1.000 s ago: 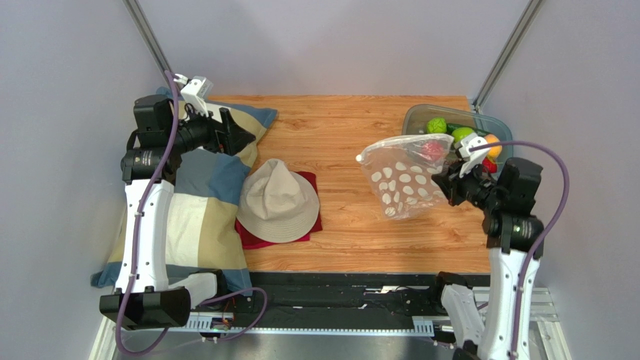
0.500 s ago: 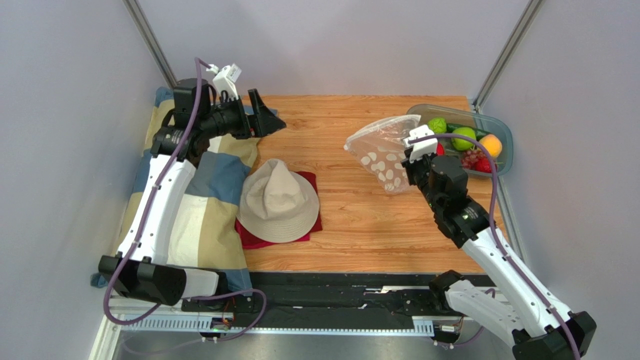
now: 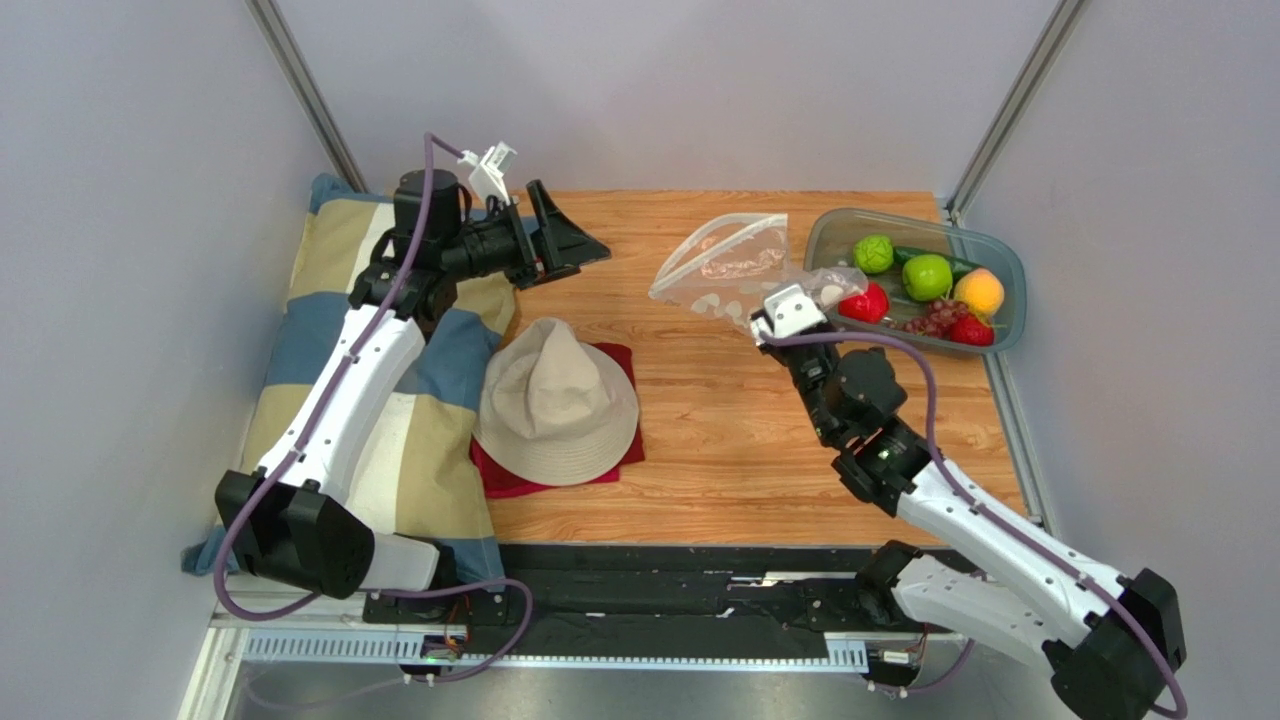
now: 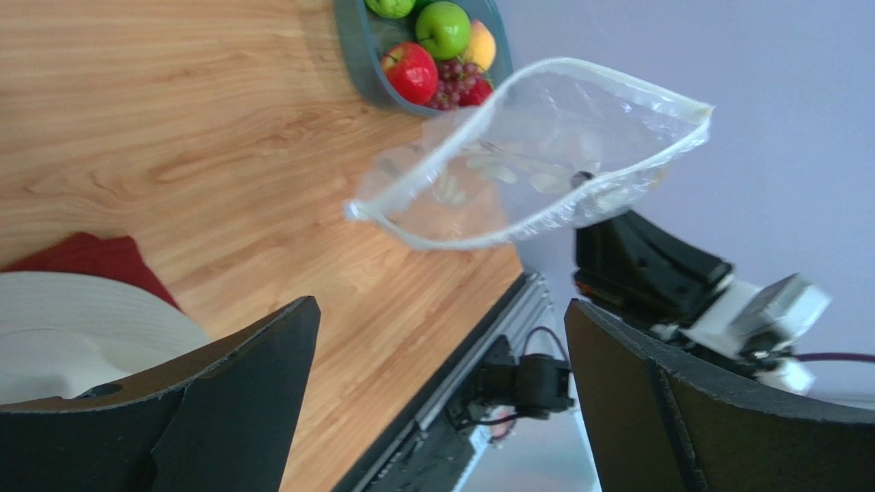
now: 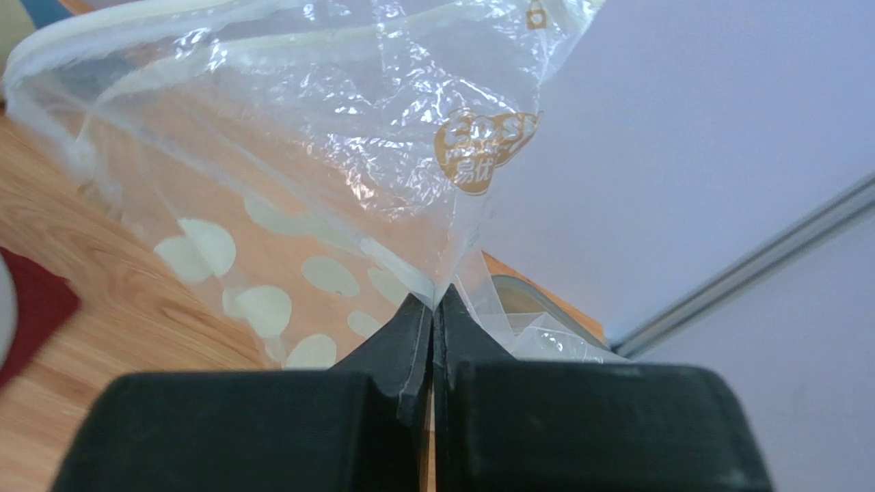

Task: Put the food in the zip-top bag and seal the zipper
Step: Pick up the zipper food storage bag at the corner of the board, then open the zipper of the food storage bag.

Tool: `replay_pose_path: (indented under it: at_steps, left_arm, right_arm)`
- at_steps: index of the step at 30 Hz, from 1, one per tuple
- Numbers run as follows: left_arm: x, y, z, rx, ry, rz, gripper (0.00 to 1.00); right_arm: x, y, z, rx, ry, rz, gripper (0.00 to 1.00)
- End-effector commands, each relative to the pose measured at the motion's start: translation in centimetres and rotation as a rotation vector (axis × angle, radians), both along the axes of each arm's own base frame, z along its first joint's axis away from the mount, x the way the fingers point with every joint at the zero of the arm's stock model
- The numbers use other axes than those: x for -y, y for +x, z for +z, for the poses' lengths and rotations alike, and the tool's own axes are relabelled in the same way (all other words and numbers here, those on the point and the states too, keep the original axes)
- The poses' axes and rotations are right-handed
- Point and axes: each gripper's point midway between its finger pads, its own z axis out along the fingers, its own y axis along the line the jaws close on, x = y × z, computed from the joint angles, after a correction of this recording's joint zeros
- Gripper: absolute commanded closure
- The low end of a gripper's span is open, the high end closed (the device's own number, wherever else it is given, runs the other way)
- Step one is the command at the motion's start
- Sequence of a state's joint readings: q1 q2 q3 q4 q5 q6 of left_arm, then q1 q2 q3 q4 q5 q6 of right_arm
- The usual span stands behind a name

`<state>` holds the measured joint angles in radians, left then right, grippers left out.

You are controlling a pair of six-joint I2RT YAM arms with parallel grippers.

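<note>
The clear polka-dot zip-top bag (image 3: 726, 267) hangs in the air above the table, its mouth open toward the left. My right gripper (image 3: 769, 320) is shut on the bag's side edge. The bag also shows in the left wrist view (image 4: 534, 154), with the zipper strip (image 4: 442, 195) along its mouth rim. My left gripper (image 3: 579, 240) is open and empty, raised at the back of the table and apart from the bag. The food (image 3: 920, 285), green, red and orange balls with purple grapes, lies in the grey oval tray (image 3: 827, 237) at the back right.
A beige bucket hat (image 3: 556, 398) sits on a red cloth (image 3: 624, 435) left of centre. A striped pillow (image 3: 361, 405) lies along the left side. A black rail (image 3: 676, 578) runs along the table's near edge. Grey walls close in both sides.
My right gripper has carried the bag leftward and back, away from the tray. My left arm has swung right from over the pillow toward the table's back centre, jaws open.
</note>
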<state>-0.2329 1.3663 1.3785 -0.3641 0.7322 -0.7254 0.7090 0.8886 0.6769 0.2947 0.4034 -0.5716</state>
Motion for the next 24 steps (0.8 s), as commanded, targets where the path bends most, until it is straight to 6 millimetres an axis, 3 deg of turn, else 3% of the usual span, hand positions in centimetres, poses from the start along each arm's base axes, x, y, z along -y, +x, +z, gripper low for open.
replay_pose_path:
  at_steps: [1,3,7,15,24]
  left_arm:
    - [2.2,-0.2,-0.2,-0.193,-0.078,0.045,0.01]
    - [3.0,-0.3,-1.6,-0.353,-0.114,0.051,0.01]
    - [4.0,0.5,-3.2,-0.474,-0.182,0.064,0.01]
    - [8.6,-1.7,-3.2,-0.670,-0.310,-0.091,0.01]
    - [10.9,-4.4,-4.0,-0.766,-0.331,-0.188,0.05]
  right_arm:
    - [1.7,-0.5,2.8,0.234,-0.039,-0.117,1.00]
    - [1.3,-1.1,3.9,0.320,-0.065,-0.104,1.00]
    - [0.1,-2.3,4.7,0.443,-0.134,-0.049,1.00]
    - [-2.4,-3.9,4.0,0.585,-0.300,0.049,1.00]
    - [-3.0,-3.8,3.4,0.602,-0.394,0.049,1.00]
